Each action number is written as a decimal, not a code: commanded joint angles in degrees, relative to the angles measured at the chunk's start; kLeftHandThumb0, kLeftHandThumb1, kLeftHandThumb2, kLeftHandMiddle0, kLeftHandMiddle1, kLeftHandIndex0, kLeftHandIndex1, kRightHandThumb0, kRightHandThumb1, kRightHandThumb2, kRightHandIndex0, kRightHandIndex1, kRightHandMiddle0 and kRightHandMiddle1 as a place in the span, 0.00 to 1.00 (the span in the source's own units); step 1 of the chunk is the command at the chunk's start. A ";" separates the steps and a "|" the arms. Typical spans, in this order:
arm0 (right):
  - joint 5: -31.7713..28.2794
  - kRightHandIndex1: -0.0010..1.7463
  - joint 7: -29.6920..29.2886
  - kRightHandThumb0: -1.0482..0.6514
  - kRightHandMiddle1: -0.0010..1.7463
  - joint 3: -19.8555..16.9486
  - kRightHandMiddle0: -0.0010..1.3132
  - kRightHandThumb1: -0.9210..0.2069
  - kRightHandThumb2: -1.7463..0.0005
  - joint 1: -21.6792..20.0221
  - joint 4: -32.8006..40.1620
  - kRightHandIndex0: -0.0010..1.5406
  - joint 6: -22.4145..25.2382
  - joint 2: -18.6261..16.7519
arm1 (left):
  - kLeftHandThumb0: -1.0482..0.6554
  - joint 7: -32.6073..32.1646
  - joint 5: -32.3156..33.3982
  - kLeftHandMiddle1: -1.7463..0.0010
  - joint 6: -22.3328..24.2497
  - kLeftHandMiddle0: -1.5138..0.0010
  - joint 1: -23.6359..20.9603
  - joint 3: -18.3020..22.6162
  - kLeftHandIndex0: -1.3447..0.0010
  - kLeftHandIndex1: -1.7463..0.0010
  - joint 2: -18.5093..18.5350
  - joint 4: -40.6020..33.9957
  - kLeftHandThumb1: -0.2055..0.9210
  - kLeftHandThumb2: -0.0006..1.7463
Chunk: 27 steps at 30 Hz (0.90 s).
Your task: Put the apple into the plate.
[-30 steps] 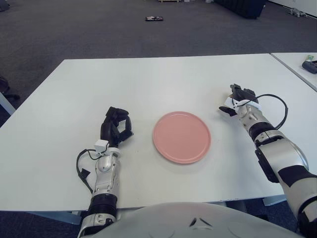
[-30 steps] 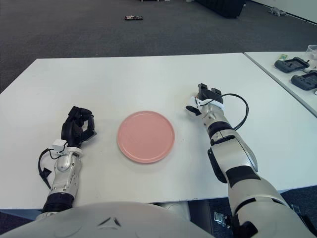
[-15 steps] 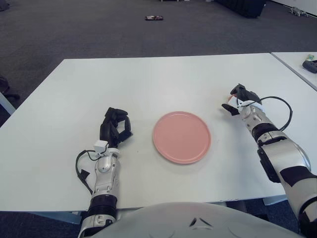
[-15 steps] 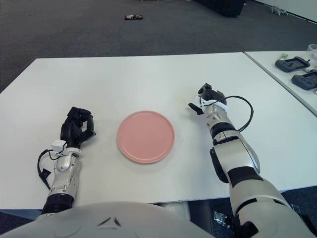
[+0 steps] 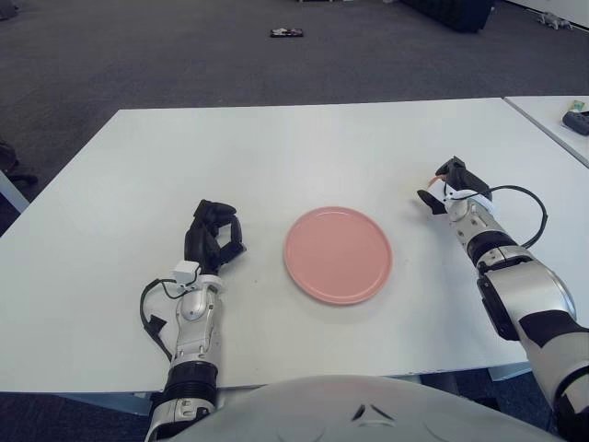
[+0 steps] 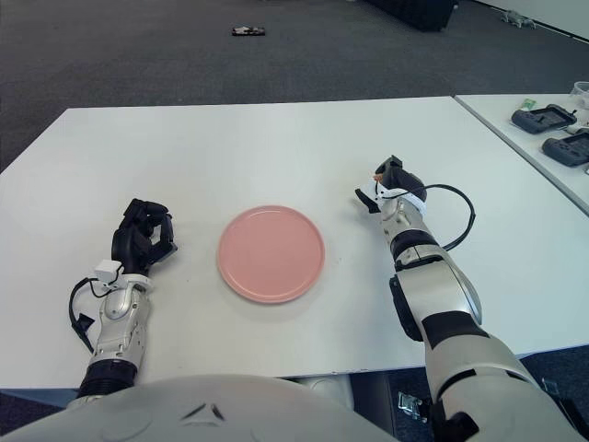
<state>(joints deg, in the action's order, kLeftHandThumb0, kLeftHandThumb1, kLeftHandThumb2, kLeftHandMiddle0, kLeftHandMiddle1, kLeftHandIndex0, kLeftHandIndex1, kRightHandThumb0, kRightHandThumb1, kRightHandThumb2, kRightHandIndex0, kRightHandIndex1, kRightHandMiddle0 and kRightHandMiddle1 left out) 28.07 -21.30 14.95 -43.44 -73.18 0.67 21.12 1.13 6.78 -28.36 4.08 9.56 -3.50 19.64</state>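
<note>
A round pink plate (image 5: 338, 254) lies empty near the middle of the white table (image 5: 276, 147). No apple shows plainly in either view; only a small reddish spot (image 6: 378, 173) shows at the tip of my right hand, and I cannot tell what it is. My right hand (image 5: 449, 184) is to the right of the plate, turned on its edge, about a hand's width from the rim. My left hand (image 5: 213, 238) is to the left of the plate, fingers curled in with nothing in them.
A second table stands at the far right with black devices (image 6: 543, 120) on it. A small dark object (image 5: 286, 34) lies on the carpet beyond the table's far edge.
My right hand has rolled at the wrist onto its edge and shifted slightly right, away from the plate. The left hand and the plate have not moved.
</note>
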 commanded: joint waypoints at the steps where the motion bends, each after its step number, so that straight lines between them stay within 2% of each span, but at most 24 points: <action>1: -0.21 0.82 -0.43 0.35 1.00 0.15 0.40 0.45 0.32 1.95 -0.11 0.31 0.34 -0.84 | 0.37 0.11 0.98 0.00 0.36 0.36 1.52 0.40 0.67 0.00 -0.40 2.28 0.65 0.61; 3: 0.04 0.86 -1.37 0.35 1.00 0.42 0.41 0.46 0.31 2.25 0.20 0.33 -0.22 -0.42 | 0.37 0.33 1.04 0.00 0.43 0.36 1.50 0.42 0.67 0.00 -0.27 2.31 0.65 0.61; 5: 0.14 0.94 -1.91 0.34 1.00 0.56 0.44 0.49 0.28 2.41 0.37 0.46 -0.55 -0.20 | 0.37 0.52 1.14 0.00 0.50 0.36 1.45 0.48 0.67 0.00 -0.18 2.34 0.65 0.61; 6: -0.10 0.96 -2.38 0.34 1.00 0.34 0.44 0.50 0.28 2.55 0.56 0.48 -0.86 -0.13 | 0.37 0.62 1.27 0.00 0.56 0.36 1.42 0.53 0.67 0.00 -0.17 2.33 0.65 0.61; 7: -0.28 0.97 -2.71 0.34 1.00 0.18 0.46 0.52 0.26 2.64 0.69 0.55 -1.06 -0.11 | 0.37 0.70 1.37 0.00 0.61 0.36 1.37 0.60 0.67 0.00 -0.16 2.36 0.65 0.61; 11: -2.66 0.99 -4.31 0.32 1.00 -2.23 0.51 0.61 0.19 3.39 1.72 0.73 -2.91 -0.19 | 0.37 0.95 1.68 0.00 0.98 0.36 1.28 0.73 0.67 0.00 -0.12 2.36 0.65 0.61; 17: -6.42 1.00 -7.93 0.31 1.00 -6.29 0.53 0.64 0.17 4.49 3.49 0.82 -5.91 -0.88 | 0.37 1.02 2.03 0.00 1.46 0.36 1.11 0.79 0.67 0.00 0.05 2.38 0.65 0.61; 27: -8.98 1.00 -12.65 0.31 1.00 -9.83 0.55 0.66 0.15 7.08 9.85 0.88 -10.82 -1.46 | 0.37 1.33 2.56 0.00 0.92 0.36 0.69 1.08 0.67 0.00 0.05 3.03 0.65 0.61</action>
<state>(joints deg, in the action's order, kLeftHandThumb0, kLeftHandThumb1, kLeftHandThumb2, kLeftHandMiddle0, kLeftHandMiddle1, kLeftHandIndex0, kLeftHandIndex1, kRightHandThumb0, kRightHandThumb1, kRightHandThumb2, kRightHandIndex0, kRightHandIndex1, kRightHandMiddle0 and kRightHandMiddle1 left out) 20.49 -32.44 6.44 -36.47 -66.12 -7.60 20.07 2.06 8.55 -27.25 3.61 10.27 -3.27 20.23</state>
